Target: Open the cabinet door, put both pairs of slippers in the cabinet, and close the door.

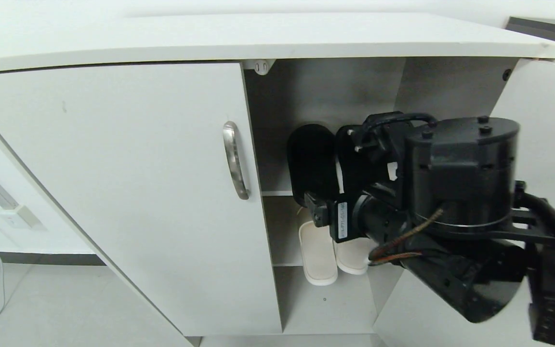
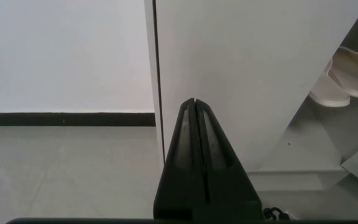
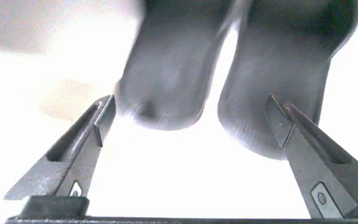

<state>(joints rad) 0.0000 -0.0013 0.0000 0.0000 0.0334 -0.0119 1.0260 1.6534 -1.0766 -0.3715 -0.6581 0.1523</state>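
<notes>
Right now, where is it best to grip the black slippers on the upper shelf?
Probably across both near ends together, coming from the front: the black slippers sit side by side, and the open right gripper spans them.

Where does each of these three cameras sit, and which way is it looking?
Head view: on the robot's head, looking down into the open cabinet; right arm shows.
Left wrist view: on the left wrist, looking past the shut left hand at the closed door.
Right wrist view: on the right wrist, looking through the open right hand at the black slippers.
Shared: head and left wrist views both show the white slippers.
</notes>
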